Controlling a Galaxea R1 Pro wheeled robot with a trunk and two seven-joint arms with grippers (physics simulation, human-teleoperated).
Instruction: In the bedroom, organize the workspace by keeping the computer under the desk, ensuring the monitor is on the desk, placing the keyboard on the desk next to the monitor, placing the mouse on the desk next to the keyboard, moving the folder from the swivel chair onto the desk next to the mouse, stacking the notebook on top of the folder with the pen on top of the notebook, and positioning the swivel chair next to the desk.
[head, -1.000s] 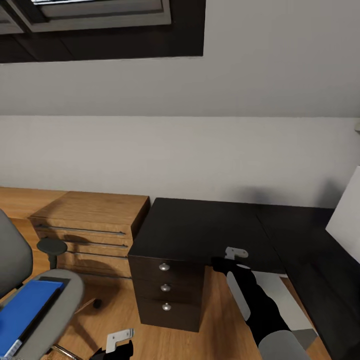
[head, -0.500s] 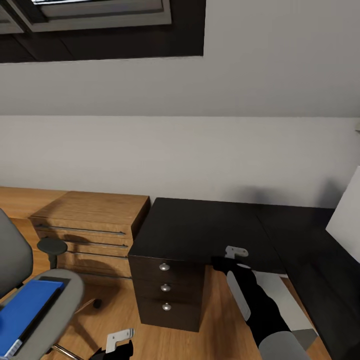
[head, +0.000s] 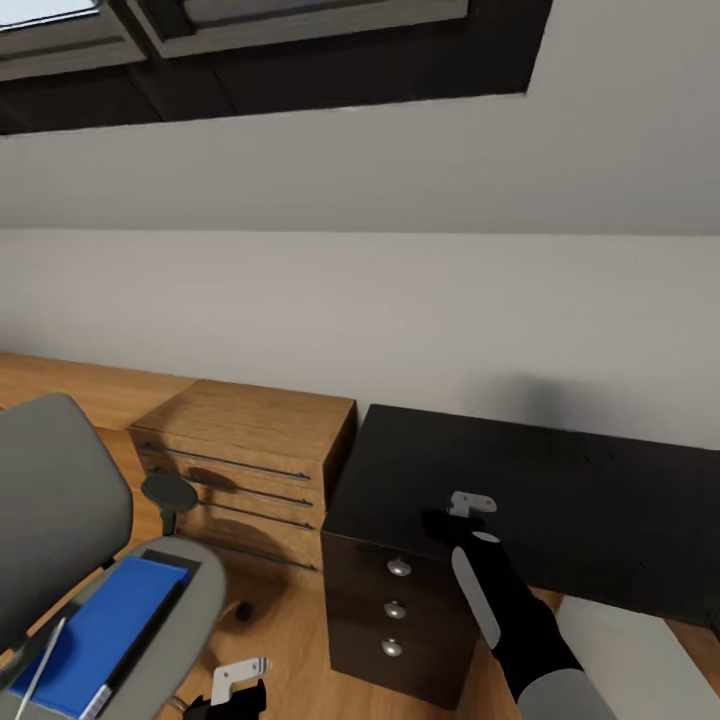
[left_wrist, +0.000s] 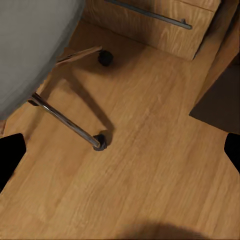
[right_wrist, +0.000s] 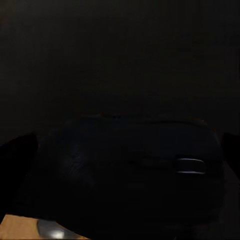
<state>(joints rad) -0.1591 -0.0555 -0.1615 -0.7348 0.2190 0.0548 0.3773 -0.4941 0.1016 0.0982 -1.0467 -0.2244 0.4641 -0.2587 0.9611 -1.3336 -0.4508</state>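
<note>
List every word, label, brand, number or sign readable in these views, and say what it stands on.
None: no readable text anywhere.
The folder, the swivel chair, the desk and its drawer unit carry no lettering.
The mouse is too dark to tell.

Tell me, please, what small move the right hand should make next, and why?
Probably carry the mouse farther in over the desk before lowering: the right hand seems to hold it at the desk's front edge.

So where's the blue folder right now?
In the head view, the folder lies on the swivel chair seat at lower left, left of the wooden shelving and the desk.
</note>
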